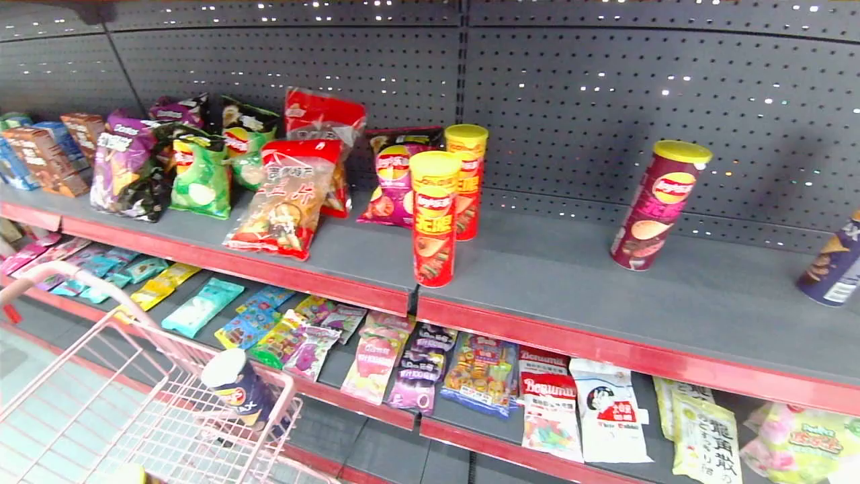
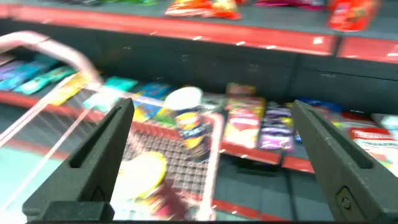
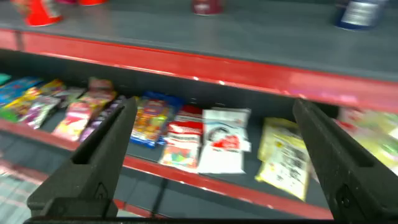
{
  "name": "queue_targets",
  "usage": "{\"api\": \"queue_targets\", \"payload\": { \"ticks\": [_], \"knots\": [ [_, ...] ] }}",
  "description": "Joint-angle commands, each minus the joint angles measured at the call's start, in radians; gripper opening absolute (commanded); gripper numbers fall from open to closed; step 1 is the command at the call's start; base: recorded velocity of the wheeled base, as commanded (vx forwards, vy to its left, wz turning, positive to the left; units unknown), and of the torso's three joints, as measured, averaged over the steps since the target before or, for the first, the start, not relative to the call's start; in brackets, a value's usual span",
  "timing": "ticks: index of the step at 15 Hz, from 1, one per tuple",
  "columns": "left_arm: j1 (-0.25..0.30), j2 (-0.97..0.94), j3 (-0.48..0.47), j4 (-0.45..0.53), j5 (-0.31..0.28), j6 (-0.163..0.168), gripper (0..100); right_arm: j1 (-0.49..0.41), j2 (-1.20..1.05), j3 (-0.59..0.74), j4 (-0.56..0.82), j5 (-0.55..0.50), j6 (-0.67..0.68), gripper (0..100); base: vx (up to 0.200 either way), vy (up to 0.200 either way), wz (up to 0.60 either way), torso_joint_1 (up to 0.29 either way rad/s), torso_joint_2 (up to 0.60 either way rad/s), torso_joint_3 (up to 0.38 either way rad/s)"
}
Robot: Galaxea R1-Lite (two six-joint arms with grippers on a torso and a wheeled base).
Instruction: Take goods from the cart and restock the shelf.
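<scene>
Printed matter, not transcribed: a round logo and large yellow characters on the red cylindrical crisp can (image 1: 434, 218); the same round logo on the maroon cylindrical can (image 1: 657, 205); white lettering across a red band on the white-and-red flat packet (image 1: 547, 403). In both wrist views the print is blurred and unreadable.

Head high, facing shelf (image 1: 537, 269); both wrists nearer, sharing lower shelf (image 3: 186, 177).

On the shelf (image 1: 551, 282), bags (image 1: 201, 176) lie left of the front can (image 1: 435, 218), a second can (image 1: 467, 181) stands just behind it, and a third can (image 1: 658, 205) stands well right; the cart (image 1: 161, 339) sits lower left.
</scene>
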Motion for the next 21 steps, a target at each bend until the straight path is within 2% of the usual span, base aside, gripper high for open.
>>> {"api": "queue_targets", "payload": {
  "ticks": [1, 7, 12, 21],
  "knots": [
    [0.0, 0.001, 0.0, 0.0, 0.0, -0.001, 100, 0.001, 0.001, 0.0, 0.0, 0.0, 0.0, 100, 0.0, 0.0, 0.6, -0.002, 0.01, 0.002],
    [0.0, 0.001, 0.0, 0.0, 0.0, -0.001, 100, 0.001, 0.001, 0.0, -0.001, 0.0, -0.003, 100, 0.0, 0.0, 0.6, 0.003, 0.0, 0.003],
    [0.0, 0.001, 0.0, 0.0, 0.0, -0.001, 100, 0.001, 0.001, 0.0, 0.0, -0.001, 0.0, 100, 0.0, 0.0, 0.0, 0.0, 0.0, 0.0],
    [0.0, 0.001, 0.0, 0.0, -0.004, 0.001, 100, 0.0, 0.001, 0.0, 0.0, -0.001, 0.002, 100, 0.0, 0.0, 0.0, -0.136, 0.34, 0.199]
  ]
}}
